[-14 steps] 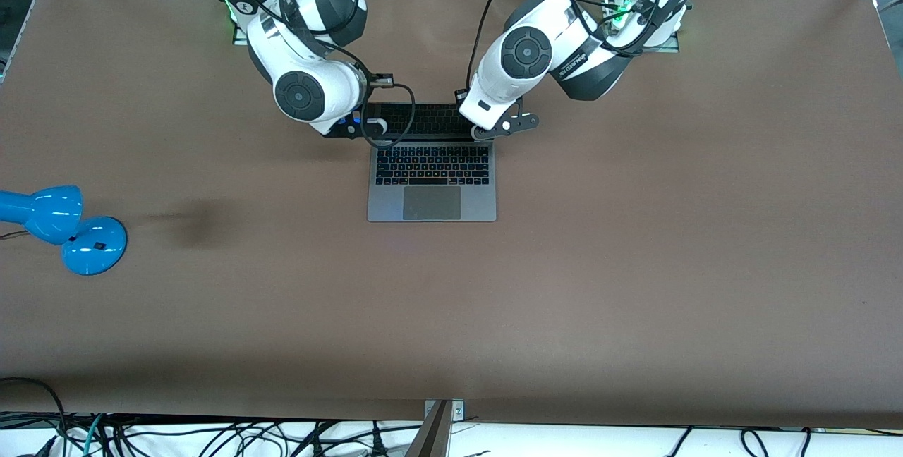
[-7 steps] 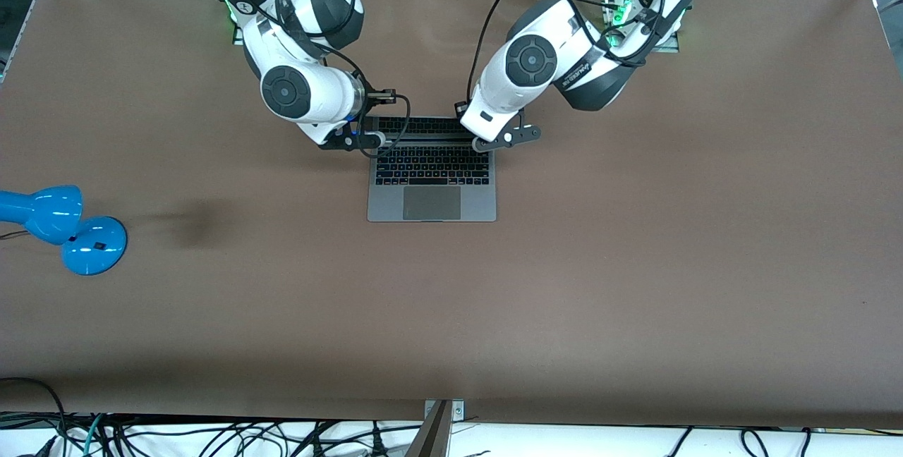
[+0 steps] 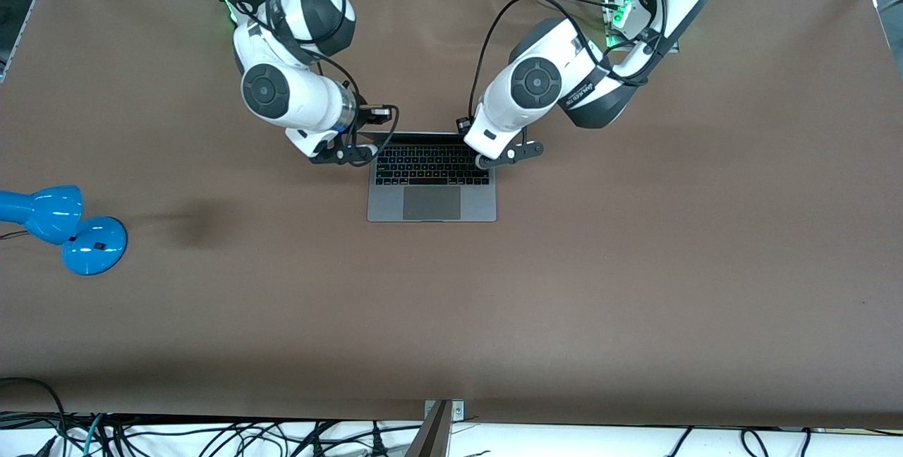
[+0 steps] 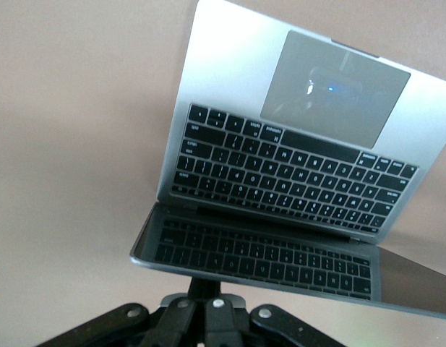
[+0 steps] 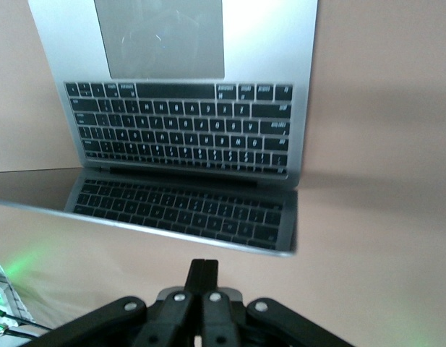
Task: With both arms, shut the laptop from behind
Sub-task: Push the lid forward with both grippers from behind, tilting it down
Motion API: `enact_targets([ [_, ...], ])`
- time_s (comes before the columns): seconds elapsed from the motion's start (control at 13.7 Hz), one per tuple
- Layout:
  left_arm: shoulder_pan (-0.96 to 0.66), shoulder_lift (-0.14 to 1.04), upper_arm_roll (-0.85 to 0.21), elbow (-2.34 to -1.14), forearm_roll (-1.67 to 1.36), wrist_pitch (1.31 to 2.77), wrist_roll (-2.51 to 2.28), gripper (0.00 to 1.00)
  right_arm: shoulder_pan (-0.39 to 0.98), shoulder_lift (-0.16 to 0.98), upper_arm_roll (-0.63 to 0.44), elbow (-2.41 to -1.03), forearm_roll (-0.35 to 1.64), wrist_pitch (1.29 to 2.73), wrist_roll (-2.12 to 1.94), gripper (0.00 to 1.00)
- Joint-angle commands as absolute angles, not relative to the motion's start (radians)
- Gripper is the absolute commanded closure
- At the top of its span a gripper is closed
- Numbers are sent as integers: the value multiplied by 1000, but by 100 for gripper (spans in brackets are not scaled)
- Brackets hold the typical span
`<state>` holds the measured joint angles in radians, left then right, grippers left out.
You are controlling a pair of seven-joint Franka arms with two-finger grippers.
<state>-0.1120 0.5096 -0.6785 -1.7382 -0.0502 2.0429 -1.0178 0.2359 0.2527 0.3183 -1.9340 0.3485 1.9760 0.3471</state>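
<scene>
The space-grey laptop [image 3: 432, 203] sits mid-table with its lid partly lowered, its top edge [image 3: 423, 135] leaning over the keys. My left gripper [image 3: 485, 155] is shut and sits at the back of the lid at the corner toward the left arm's end. In the left wrist view its fingertips [image 4: 202, 285] tuck against the lid's edge under the dark screen [image 4: 280, 260]. My right gripper [image 3: 367, 152] is shut at the other lid corner. In the right wrist view its fingertips [image 5: 204, 271] point at the lid's edge, just short of the screen [image 5: 179, 210].
A blue desk lamp [image 3: 63, 228] stands at the right arm's end of the table, well away from the laptop. Brown table surface [image 3: 635, 266] surrounds the laptop. Cables hang along the table's edge nearest the front camera.
Both grippers have moved toward the front camera with the lid's top edge. The lid has tipped farther down over the keyboard, so less of the screen shows from the front.
</scene>
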Motion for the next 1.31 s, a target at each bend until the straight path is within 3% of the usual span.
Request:
enact_targets([
  [0.0,-124,587,-675,-1661,15,2042,-1037,100,230,245,292,-1944,351,1988,272,100],
  [0.95,-129,692,-640,-1621,87,2106,-1034,100,241,402,252,-1899,350,2134,190,100],
  [1.24,-136,715,-629,-1592,92,2108,-1034,100,249,477,249,-1823,335,2137,178,100],
])
